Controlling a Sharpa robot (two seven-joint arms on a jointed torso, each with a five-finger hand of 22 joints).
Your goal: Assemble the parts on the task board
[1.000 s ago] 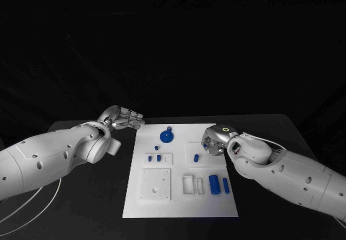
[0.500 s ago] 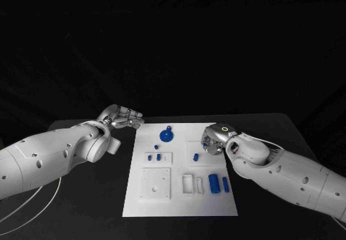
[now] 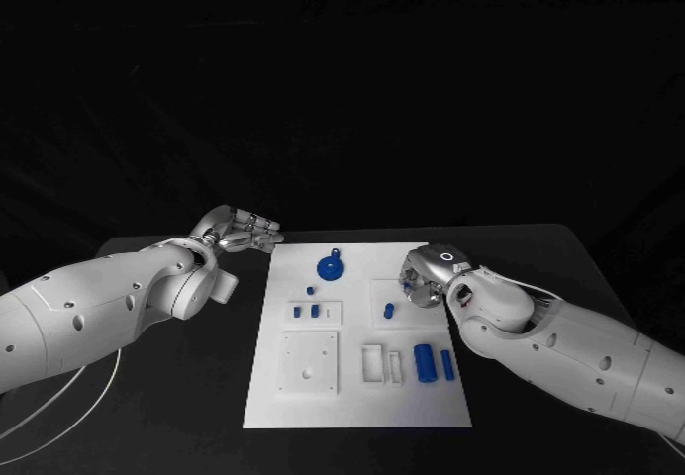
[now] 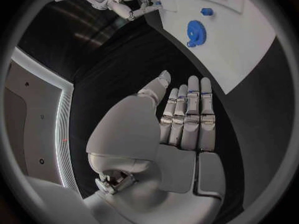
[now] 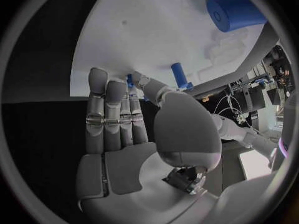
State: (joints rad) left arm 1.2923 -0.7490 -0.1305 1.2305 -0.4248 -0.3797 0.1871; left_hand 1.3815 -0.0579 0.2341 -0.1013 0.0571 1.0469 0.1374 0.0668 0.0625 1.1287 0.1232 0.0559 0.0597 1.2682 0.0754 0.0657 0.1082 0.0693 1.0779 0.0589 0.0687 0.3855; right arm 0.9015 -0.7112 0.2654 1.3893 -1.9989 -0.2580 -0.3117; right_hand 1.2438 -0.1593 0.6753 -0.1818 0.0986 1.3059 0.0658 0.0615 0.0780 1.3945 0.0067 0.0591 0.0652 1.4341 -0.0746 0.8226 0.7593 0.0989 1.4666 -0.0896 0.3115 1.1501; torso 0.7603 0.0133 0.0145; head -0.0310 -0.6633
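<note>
The white task board lies in the middle of the black table. On it are a blue gear, two short pegs, two pegs in a raised block, and two blue cylinders. My right hand hovers over the board's right edge. In the right wrist view a small blue part sits pinched between its thumb and a fingertip, near the peg. My left hand is off the board's far left corner, holding nothing, fingers straight.
A white recessed plate and a small white slotted block sit on the near half of the board. Black table surface extends on both sides. A thin white cable trails near my left arm.
</note>
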